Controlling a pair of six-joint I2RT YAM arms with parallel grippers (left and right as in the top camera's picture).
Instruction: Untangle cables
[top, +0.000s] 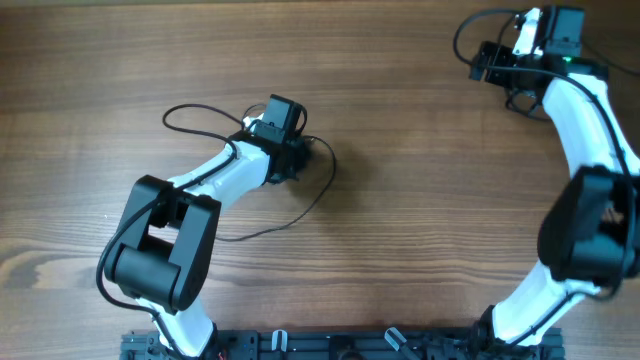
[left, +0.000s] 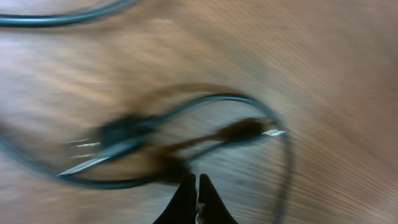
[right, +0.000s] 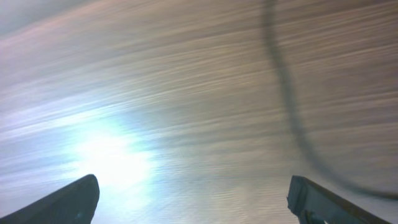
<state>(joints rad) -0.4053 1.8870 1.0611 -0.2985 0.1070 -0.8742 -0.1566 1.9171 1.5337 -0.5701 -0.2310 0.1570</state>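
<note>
Thin black cables lie in loose loops on the wooden table around my left gripper, one loop reaching out to the right. The blurred left wrist view shows cables curling just ahead of the gripper, with small plug ends. Its jaws are pressed together, and a thin cable is held between the tips. My right gripper is at the far right back of the table. Its fingers stand wide apart over bare wood, with one blurred cable curving past on the right.
The table is brown wood grain. The arm bases and a black rail run along the front edge. Thicker black arm cabling loops by the right wrist. A bright glare patch shows in the right wrist view.
</note>
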